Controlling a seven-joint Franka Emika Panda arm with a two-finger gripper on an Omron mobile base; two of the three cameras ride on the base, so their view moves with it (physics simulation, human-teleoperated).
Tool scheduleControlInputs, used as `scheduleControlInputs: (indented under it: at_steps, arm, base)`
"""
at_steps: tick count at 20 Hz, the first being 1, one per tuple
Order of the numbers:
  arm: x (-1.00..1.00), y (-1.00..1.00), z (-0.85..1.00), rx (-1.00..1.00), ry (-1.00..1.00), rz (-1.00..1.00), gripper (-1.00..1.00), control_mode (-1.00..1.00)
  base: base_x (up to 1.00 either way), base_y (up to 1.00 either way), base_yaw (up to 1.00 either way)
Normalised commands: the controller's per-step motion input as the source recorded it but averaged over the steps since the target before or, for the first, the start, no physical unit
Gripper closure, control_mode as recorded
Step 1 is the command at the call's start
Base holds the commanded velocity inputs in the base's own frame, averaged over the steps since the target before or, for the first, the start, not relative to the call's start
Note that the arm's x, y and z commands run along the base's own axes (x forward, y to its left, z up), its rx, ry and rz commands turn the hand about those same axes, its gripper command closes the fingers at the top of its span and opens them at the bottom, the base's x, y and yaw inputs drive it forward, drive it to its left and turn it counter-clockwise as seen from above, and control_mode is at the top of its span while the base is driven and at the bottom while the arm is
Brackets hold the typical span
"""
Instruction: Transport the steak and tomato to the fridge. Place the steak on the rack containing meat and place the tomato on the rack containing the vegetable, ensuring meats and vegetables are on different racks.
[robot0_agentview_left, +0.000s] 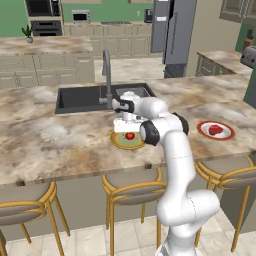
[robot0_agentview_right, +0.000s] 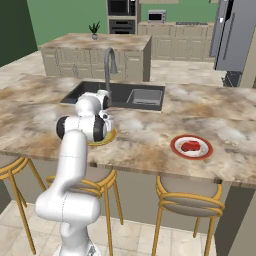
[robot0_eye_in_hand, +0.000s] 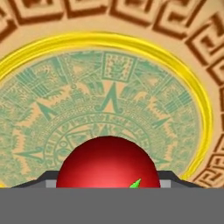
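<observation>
The red tomato (robot0_agentview_left: 130, 135) lies on a yellow-rimmed patterned plate (robot0_agentview_left: 119, 143) on the island counter, just in front of the sink. My gripper (robot0_agentview_left: 129, 130) points straight down onto it. In the hand view the tomato (robot0_eye_in_hand: 109, 162) sits between the two dark fingertips (robot0_eye_in_hand: 46, 180), which press against its left and right sides, with the plate's rim (robot0_eye_in_hand: 194, 87) around it. The steak (robot0_agentview_left: 215, 130) rests on a red-rimmed white plate (robot0_agentview_left: 202, 131) further right on the counter. From the right base the steak (robot0_agentview_right: 190, 146) is also seen, and my arm covers most of the patterned plate (robot0_agentview_right: 109, 138).
A black sink (robot0_agentview_left: 80, 98) with a tall faucet (robot0_agentview_left: 106, 75) lies just behind the gripper. The grey fridge (robot0_agentview_left: 172, 30) stands across the kitchen at the back right, its door ajar. Bar stools (robot0_agentview_left: 132, 185) line the counter's near edge.
</observation>
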Motion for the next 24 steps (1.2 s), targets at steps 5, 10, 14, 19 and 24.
scheduleControlInputs:
  at_steps: [5, 10, 14, 19, 24]
  arm:
    - [-0.07, 0.2, -0.34, 0.0, 0.18, -0.02, 1.0, -1.0]
    - [0.0, 0.04, -0.09, 0.01, 0.03, 0.0, 1.0, -1.0]
    - [-0.17, 0.0, 0.02, 0.0, -0.07, 0.0, 1.0, -1.0]
    - [-0.61, 0.0, 0.43, 0.0, -0.36, 0.0, 1.0, -1.0]
    - [-0.78, 0.0, 0.63, 0.0, -0.42, 0.0, 1.0, -1.0]
  base:
    - [0.0, 0.0, 0.0]
    - [0.0, 0.0, 0.0]
    - [0.0, 0.0, 0.0]
    - [0.0, 0.0, 0.0]
    - [0.0, 0.0, 0.0]
